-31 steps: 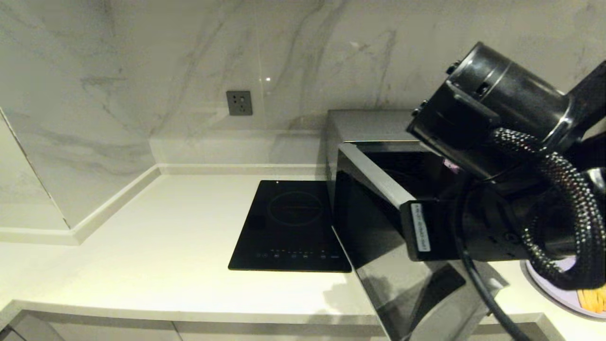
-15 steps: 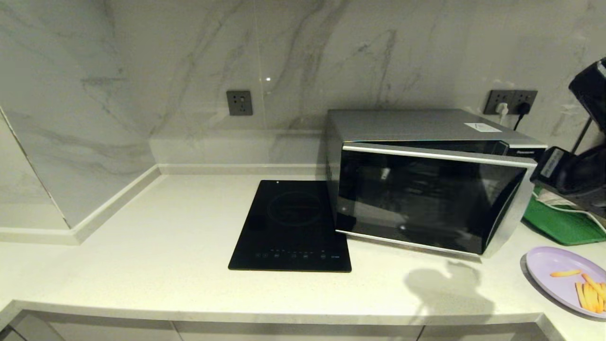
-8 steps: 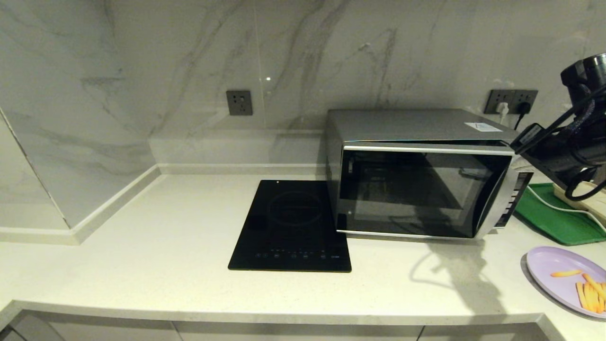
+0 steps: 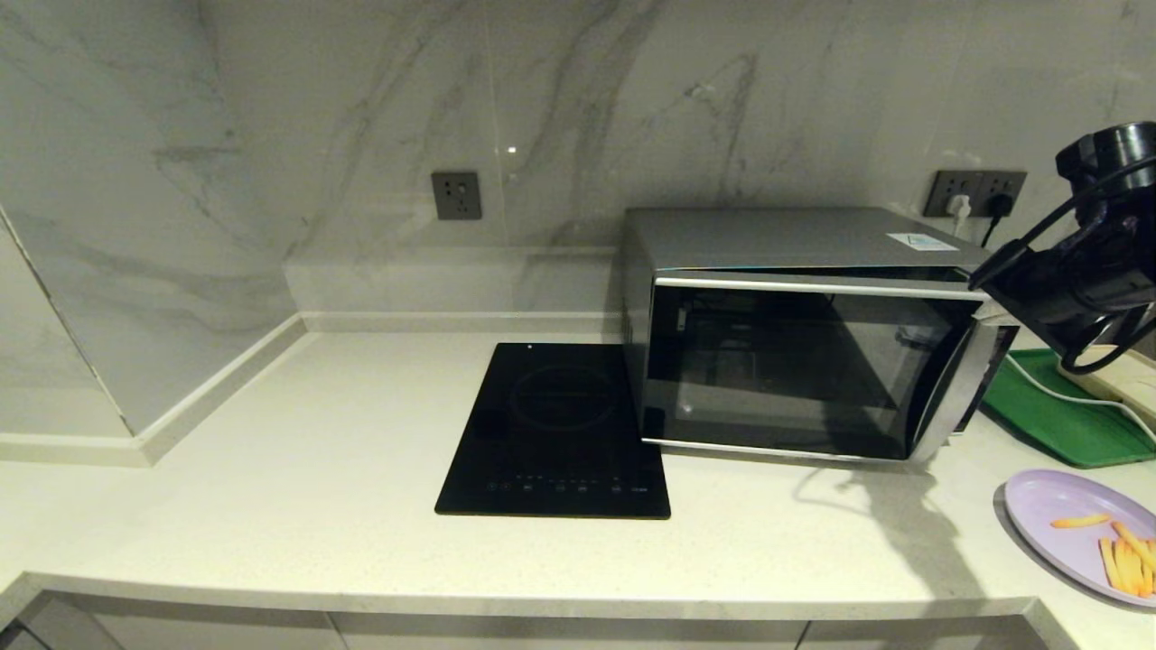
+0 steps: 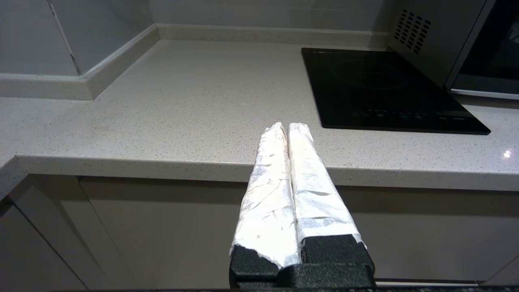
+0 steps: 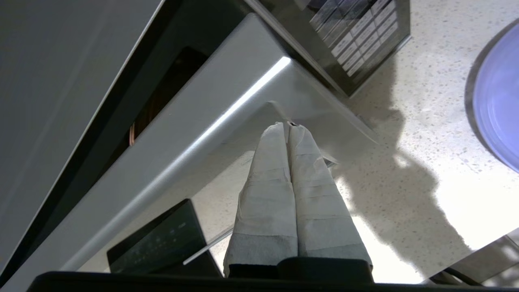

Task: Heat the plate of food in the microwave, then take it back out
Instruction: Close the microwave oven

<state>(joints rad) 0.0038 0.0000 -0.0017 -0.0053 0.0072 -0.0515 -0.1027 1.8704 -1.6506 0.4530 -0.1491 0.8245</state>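
The microwave [image 4: 795, 239] stands at the back of the counter. Its dark glass door [image 4: 795, 370] is almost shut, with the right edge still a little way out from the body. My right gripper [image 4: 998, 307] is shut and empty, its taped tips at the upper right corner of the door. In the right wrist view the gripper [image 6: 288, 125] rests against the door's silver trim [image 6: 194, 121], below the keypad [image 6: 357, 36]. The plate of food [image 4: 1066, 515] lies on the counter at the front right, with the yellow fries [image 4: 1120, 555] on it. My left gripper [image 5: 286, 126] is shut and parked higher than the counter's front edge.
A black induction cooktop [image 4: 560, 424] lies flat just left of the microwave. A green tray [image 4: 1057, 420] holding a cream power strip [image 4: 1115, 375] sits right of the microwave, behind the plate. Marble walls close off the back and left.
The microwave door has swung from wide open to nearly shut. My right arm has moved from in front of the microwave to its upper right corner. The plate has stayed on the counter.
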